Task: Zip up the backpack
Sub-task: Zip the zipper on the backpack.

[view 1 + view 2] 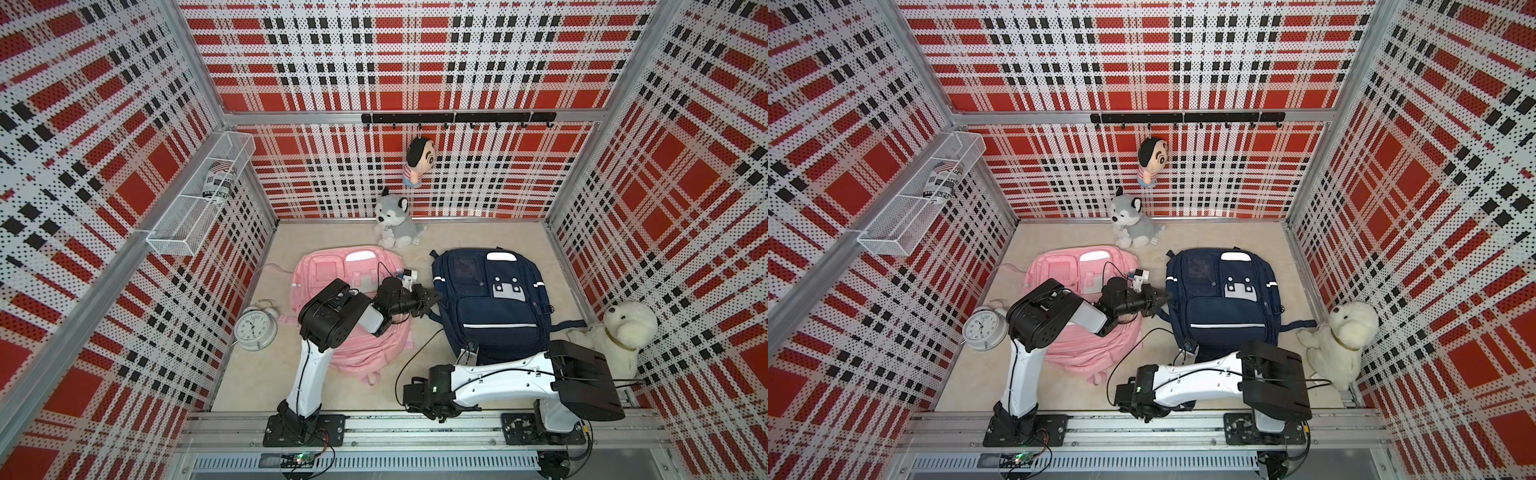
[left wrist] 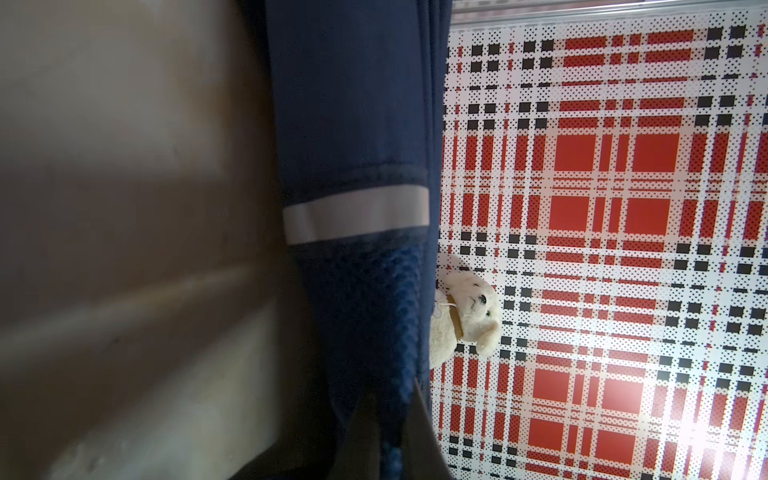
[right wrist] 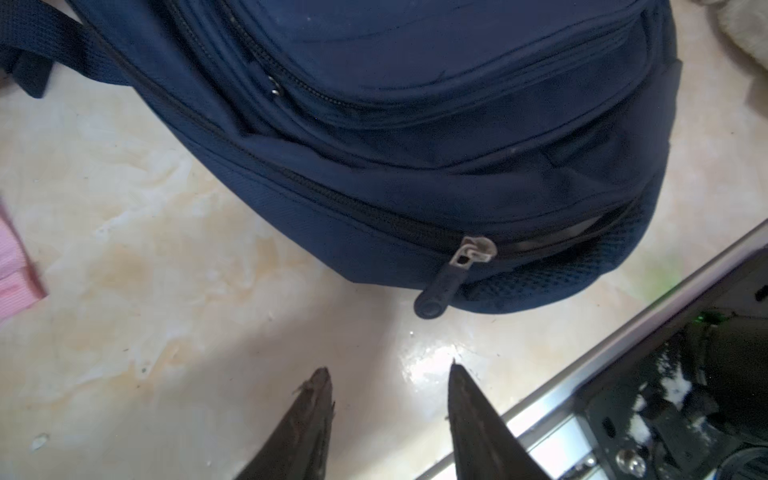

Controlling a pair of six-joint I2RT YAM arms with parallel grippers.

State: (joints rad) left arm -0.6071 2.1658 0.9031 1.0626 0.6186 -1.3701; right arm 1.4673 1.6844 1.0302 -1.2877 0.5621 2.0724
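Well, we find the navy backpack (image 1: pixel 494 316) lying flat, front up, on the right half of the table (image 1: pixel 257 374), between the pink backpack (image 1: pixel 324 270) and the white plush dog (image 1: pixel 623 328), with one rounded end toward the rail (image 1: pixel 415 430). Its cloth is dark blue. A white strip (image 1: pixel 492 325) runs across the front pocket, a grey patch (image 1: pixel 505 289) with dark dots sits above that, and shorter white strips mark the sides. In the left wrist view one such strip crosses the side panel just above a blue mesh pocket (image 2: pixel 365 311). At the rounded end, in the right wrist view, we see the main zipper (image 3: pixel 332 199) curving round the edge. Its teeth are meshed on one side of the metal slider (image 3: pixel 478 249), while on the other side a narrow gap shows paler lining. The dark tab (image 3: pixel 438 289) hangs from the slider down toward the table. The right pincer (image 3: pixel 390 370) is spread with nothing between its fingers, low over the bare table and just short of that tab, not touching it. The left pincer (image 1: pixel 432 296) meets the backpack's edge that faces the pink one. Its fingers are pressed nearly together, and as far as we can make out they pinch a fold of the side cloth.
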